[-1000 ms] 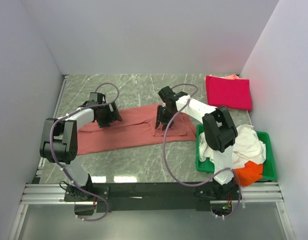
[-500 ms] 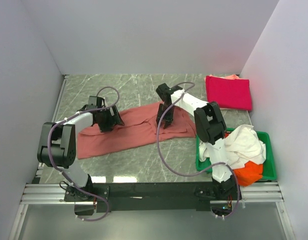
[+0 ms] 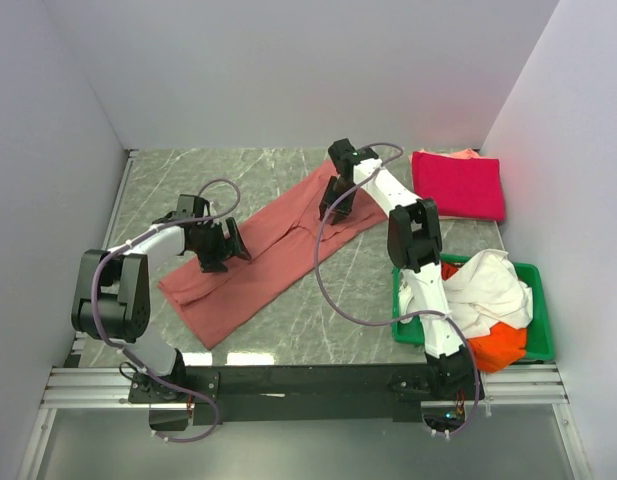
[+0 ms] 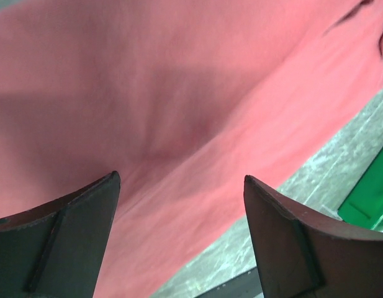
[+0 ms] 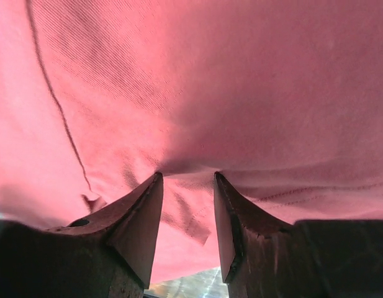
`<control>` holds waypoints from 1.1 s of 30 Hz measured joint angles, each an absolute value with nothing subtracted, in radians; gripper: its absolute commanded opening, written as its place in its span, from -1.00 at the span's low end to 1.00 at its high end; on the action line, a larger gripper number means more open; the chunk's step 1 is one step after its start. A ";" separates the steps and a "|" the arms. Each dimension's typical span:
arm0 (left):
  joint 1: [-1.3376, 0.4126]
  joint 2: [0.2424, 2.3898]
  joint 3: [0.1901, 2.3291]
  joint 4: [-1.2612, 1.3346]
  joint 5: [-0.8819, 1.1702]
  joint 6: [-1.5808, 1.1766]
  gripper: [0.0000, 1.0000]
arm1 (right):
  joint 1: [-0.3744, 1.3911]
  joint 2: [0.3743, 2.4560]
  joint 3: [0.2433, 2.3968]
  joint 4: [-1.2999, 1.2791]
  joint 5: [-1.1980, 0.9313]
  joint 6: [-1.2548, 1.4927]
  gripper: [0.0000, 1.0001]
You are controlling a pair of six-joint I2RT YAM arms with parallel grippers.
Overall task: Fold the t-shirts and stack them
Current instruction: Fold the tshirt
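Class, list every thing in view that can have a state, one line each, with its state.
salmon-red t-shirt: partly folded, lying diagonally
crimson-pink t-shirt: folded
white t-shirts: crumpled in the green tray
orange t-shirt: crumpled in the green tray
left jaws: open above the salmon-red t-shirt
right jaws: partly open on the salmon-red t-shirt

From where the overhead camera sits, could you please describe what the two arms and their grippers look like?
Both the left arm and right arm have white links between blocky black joints, and each trails a looping mauve-grey cable. The left gripper and right gripper have dark, wedge-shaped fingers tapering to blunt tips. No markings show.
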State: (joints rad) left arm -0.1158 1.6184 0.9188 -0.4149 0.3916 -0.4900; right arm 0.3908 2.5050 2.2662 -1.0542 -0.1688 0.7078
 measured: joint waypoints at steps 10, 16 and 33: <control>-0.116 1.545 0.902 -0.432 0.405 -0.487 0.73 | 0.374 2.436 2.191 -0.902 -0.256 0.619 0.00; -0.118 1.535 0.857 -0.431 0.396 -0.487 0.73 | 0.375 2.350 2.203 -0.900 -0.278 0.564 0.00; -0.149 1.532 0.821 -0.431 0.376 -0.499 0.73 | 0.373 2.323 1.951 -0.977 -0.176 0.538 -0.05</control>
State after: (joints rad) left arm -0.1486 1.5322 0.8211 -0.4313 0.3756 -0.4992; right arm 0.3725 2.3230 1.9507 -0.9768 -0.1761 0.5385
